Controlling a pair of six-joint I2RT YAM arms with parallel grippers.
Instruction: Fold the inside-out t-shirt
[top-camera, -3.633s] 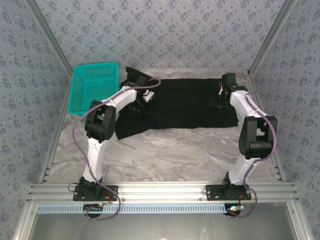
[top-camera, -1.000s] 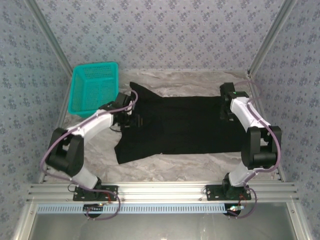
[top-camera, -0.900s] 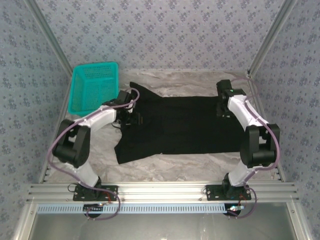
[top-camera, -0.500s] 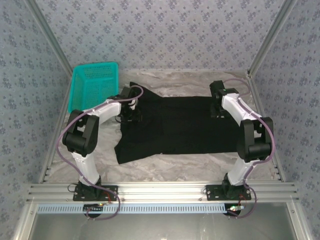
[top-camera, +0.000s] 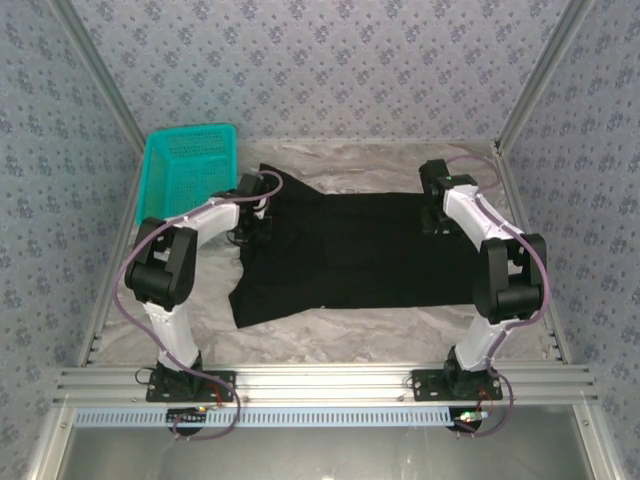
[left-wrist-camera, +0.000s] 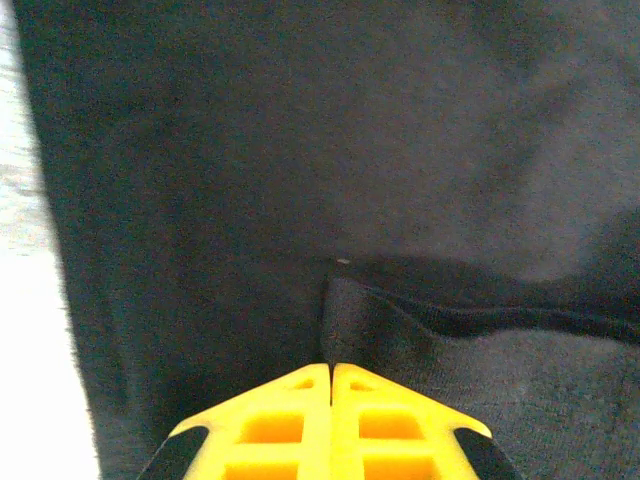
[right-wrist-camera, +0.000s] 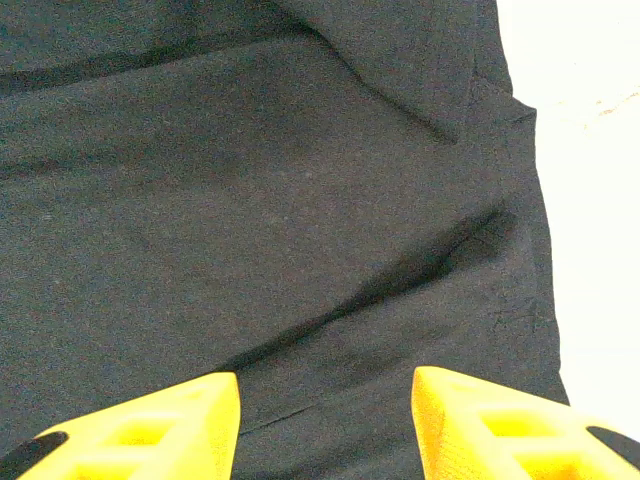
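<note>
Centrally, the soft black inside-out t-shirt (top-camera: 350, 250) lies spread on the marbled counter (top-camera: 330, 330). The left pincer (left-wrist-camera: 330, 368), closed, pinches a cloth fold near its left edge; the right pincer (right-wrist-camera: 325, 388) stands parted over its right edge, gripping nothing. Far left: teal mesh basket (top-camera: 185, 180).

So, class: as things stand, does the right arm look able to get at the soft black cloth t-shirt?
Probably yes. The right gripper hangs open just over the soft black cloth t-shirt near its right edge, with nothing between its fingers and the cloth.
</note>
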